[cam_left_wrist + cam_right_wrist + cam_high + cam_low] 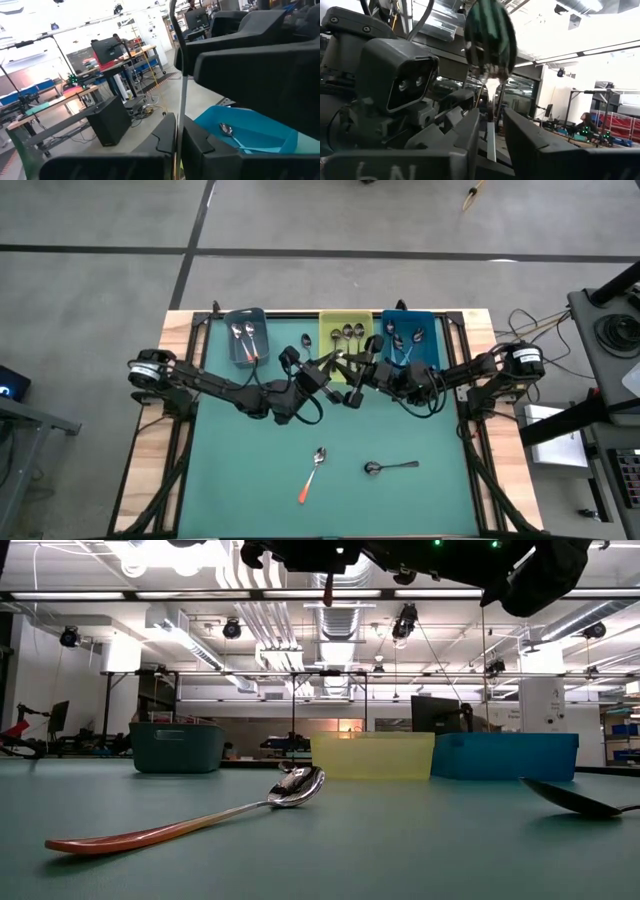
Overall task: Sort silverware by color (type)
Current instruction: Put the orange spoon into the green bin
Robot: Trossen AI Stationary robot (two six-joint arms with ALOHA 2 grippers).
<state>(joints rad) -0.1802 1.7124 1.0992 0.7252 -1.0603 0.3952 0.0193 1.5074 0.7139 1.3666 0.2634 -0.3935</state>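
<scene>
One red-handled metal spoon (489, 42) passes between my hands: my left hand (177, 145) is clamped on its thin handle, my right hand (492, 142) loosening just beside it, the yellow bin (344, 330) close by.

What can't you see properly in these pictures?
- Low view: spoons inside the yellow bin, hidden by its wall.
- Low view: the dark spoon, its handle cut off by the right edge.
- High view: the held spoon, hidden between the arms.
- High view: spoons in the blue bin, their handles partly hidden by my right arm.
</scene>
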